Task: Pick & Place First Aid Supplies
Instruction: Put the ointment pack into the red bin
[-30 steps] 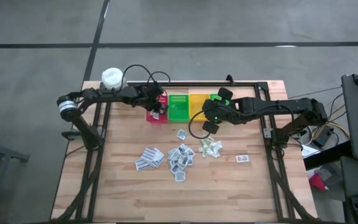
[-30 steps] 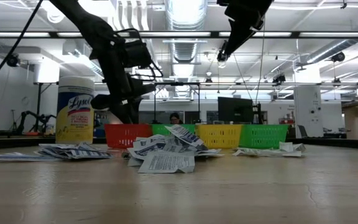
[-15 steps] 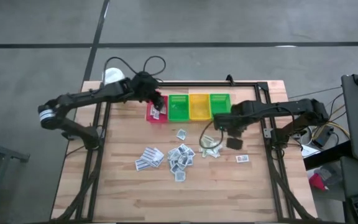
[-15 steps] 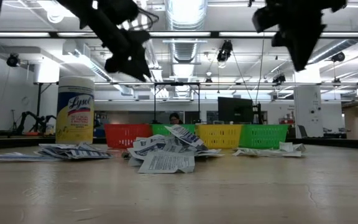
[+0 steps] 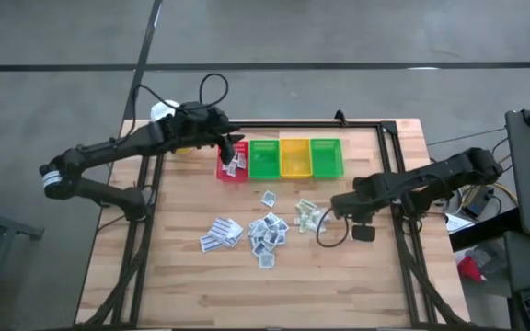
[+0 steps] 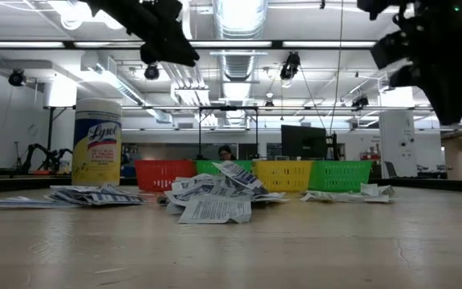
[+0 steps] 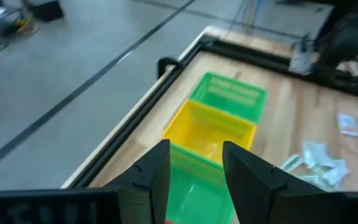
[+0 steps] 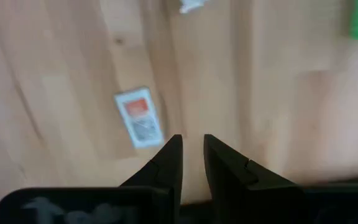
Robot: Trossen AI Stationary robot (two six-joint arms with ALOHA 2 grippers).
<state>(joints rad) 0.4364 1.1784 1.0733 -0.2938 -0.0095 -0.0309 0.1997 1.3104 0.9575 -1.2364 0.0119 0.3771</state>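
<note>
1. The right tool [image 8: 191, 155] hangs over bare counter [image 5: 339, 276] on the right side, its fingers [image 8: 169, 158] drawn close with only a narrow slot between them and nothing in it.
2. Just beside those fingertips in the right wrist view lies a lone sachet [image 8: 139, 116], white with a red patch, flat on the wood. It is oblong, and its long axis runs nearly in line with the fingers, tilted a little off them.
3. The step in hand looks like a reach for this stray sachet. The next move would call for widening the fingers, shifting over it and coming down across its short side.
4. The left tool [image 7: 194, 168] is above the red bin [image 5: 232, 165] at the back of the counter, fingers apart and empty. A few sachets already lie in that bin.
5. Beside it stand the green bin [image 5: 264, 157], yellow bin [image 5: 294, 156] and a second green bin [image 5: 327, 155].
6. The main scatter of sachets [image 5: 267, 230] lies mid-counter, pointing every way, with a flatter batch [image 5: 221, 233] to its left.
</note>
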